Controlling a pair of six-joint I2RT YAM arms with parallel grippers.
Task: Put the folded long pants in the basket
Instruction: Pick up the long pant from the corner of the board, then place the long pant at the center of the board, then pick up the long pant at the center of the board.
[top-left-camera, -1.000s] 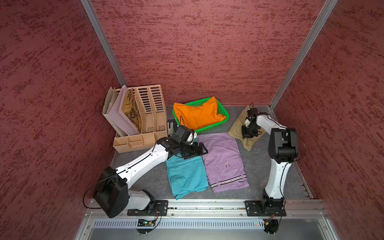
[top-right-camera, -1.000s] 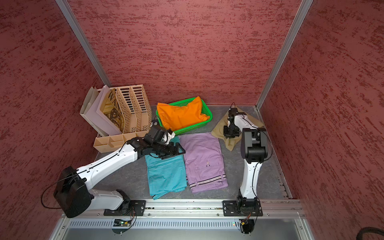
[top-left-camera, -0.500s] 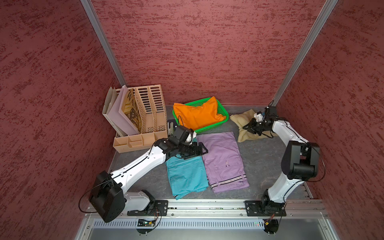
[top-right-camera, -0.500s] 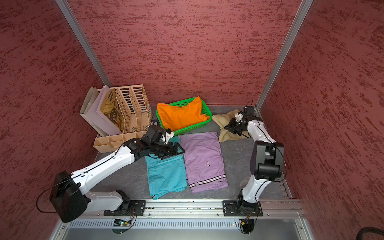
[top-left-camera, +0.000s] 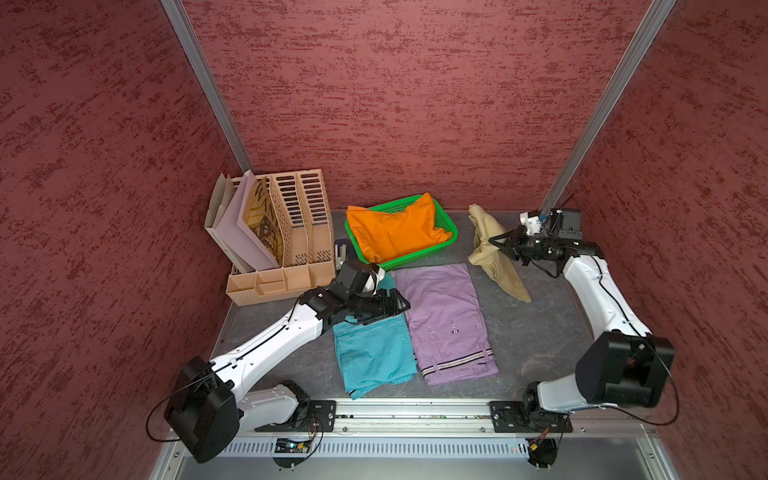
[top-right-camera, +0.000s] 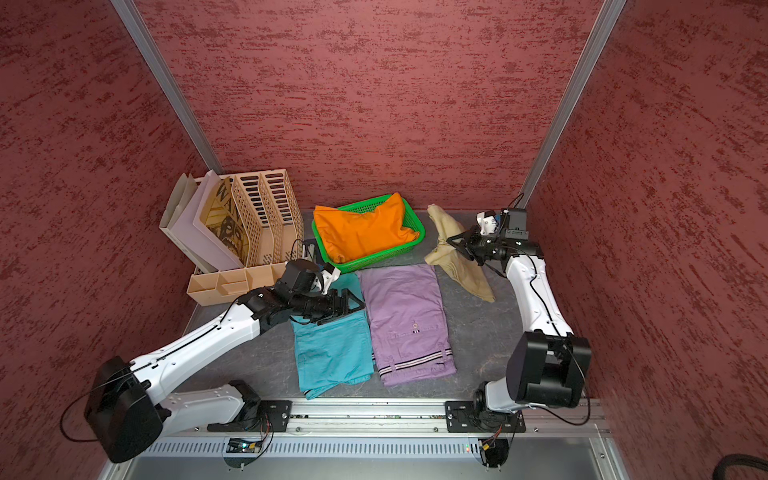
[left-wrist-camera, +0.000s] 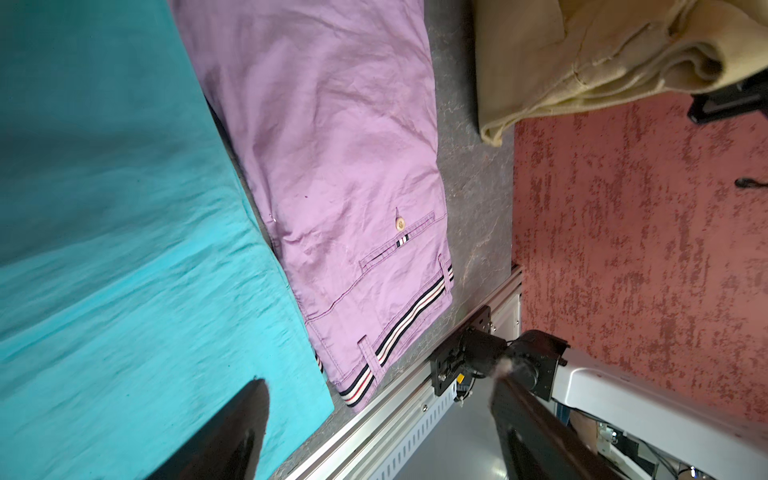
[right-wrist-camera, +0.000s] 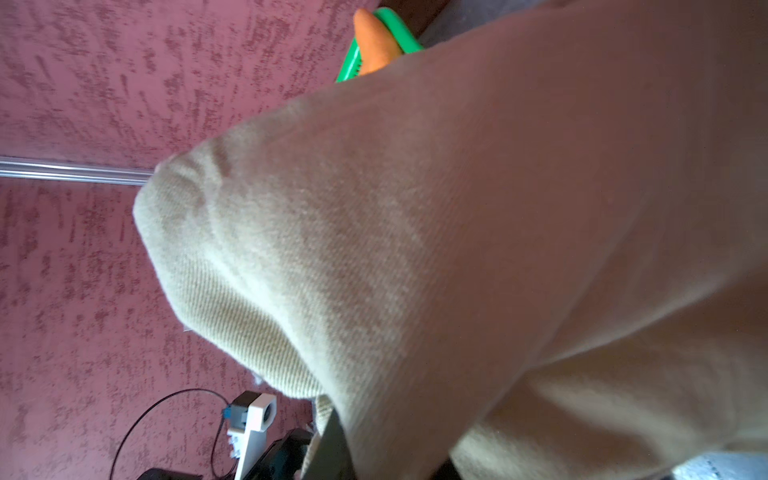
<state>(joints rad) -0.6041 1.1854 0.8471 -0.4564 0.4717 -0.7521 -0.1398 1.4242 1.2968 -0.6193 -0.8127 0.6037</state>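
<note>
- File organiser (top-left-camera: 291, 237): beige rigid plastic, upright dividers cut with rows of slots, a shallow compartmented tray along its front; pale folders and a brown printed sheet stand in it, at the far left of the grey mottled table (top-left-camera: 536, 328).
- Left gripper (top-left-camera: 395, 305): black, angular fingers, jaws spread wide with nothing between them, poised over the far end of the teal pants; in the left wrist view both dark fingers (left-wrist-camera: 237, 432) frame the cloth below.
- Teal pants (top-left-camera: 374, 357): smooth, finely creased woven cloth, folded into a flat rectangle, lying on the table just beside the lilac pair.
- Basket (top-left-camera: 451, 232): shallow rectangular bright green plastic, perforated mesh walls, rounded rim, against the back wall.
- Orange pants (top-left-camera: 395, 232): bright, soft cloth, folded into a plump cushion shape, lying inside the basket and bulging over its rim.
- Lilac pants (top-left-camera: 444, 320): thin wrinkled cotton, flat fold, buttoned welt pocket, waistband striped dark, white and red at the near end; on the table in front of the basket.
- Khaki pants (top-left-camera: 492, 257): tan, fine ribbed twill, bunched and draped, upper part lifted, lower end trailing at the table, right of the basket.
- Right gripper (top-left-camera: 500, 245): black, clamped tight on the khaki pants' edge.
</note>
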